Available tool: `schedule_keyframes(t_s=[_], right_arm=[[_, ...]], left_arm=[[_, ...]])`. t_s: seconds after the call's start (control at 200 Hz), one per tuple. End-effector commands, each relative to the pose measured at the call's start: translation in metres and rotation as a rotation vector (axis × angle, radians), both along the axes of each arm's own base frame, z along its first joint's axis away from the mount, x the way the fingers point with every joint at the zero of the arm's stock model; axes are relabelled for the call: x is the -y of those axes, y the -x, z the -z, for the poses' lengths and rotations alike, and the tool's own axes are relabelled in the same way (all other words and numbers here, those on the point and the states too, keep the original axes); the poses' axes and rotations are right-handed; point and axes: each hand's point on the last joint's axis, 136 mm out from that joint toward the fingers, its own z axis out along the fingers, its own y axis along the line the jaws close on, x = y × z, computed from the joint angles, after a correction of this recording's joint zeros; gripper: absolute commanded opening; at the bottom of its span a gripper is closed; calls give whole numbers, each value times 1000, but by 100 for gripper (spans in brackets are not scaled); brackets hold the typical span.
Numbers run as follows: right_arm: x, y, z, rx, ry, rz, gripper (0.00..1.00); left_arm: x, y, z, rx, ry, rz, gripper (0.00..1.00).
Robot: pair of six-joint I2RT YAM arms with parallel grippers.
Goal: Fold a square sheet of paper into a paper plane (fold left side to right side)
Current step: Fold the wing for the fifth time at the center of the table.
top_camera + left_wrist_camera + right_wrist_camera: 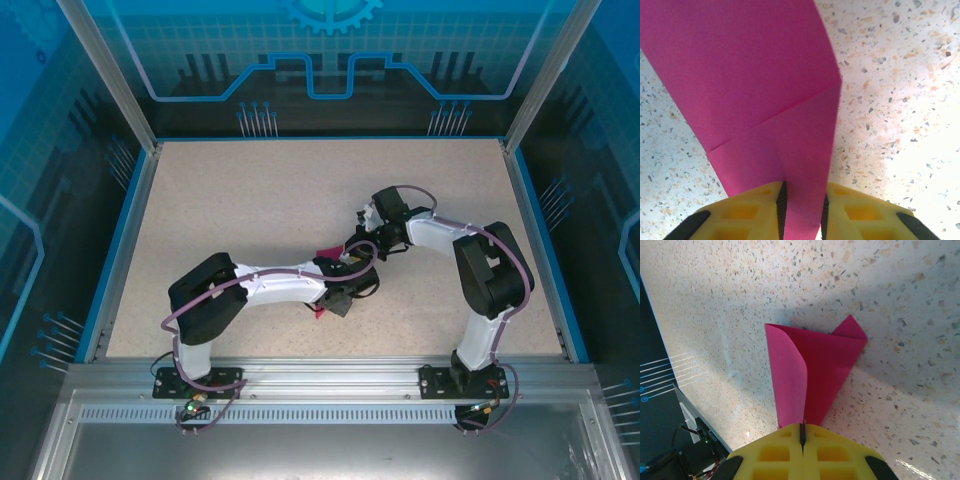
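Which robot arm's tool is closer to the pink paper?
It's a tie, because both are right on it. The right tool is pinched shut on one end of the pink paper. The left tool has the paper running between its fingers.

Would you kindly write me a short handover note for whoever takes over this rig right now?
Right gripper: shut on the paper, pinching its near end.
Left gripper: jaws either side of a paper flap; firm grip cannot be told.
Paper: mid-table, between both arms.
Done: one crease shows and one layer curls over.
Left: press the fold flat, then finish the plane.
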Motion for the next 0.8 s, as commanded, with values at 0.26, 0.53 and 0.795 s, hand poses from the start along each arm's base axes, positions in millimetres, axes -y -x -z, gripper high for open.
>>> schedule_keyframes(t_s=[0.26, 0.53, 0.795], right_arm=[[-6, -3, -13, 28, 9, -37, 21], [26, -26, -55, 193, 85, 25, 60], [90, -13, -64, 280, 199, 154, 83]], left_arm=[[16, -1, -14, -5, 68, 25, 11], [25, -2, -22, -82, 201, 8, 6], [41, -11, -29, -205, 389, -11, 6]])
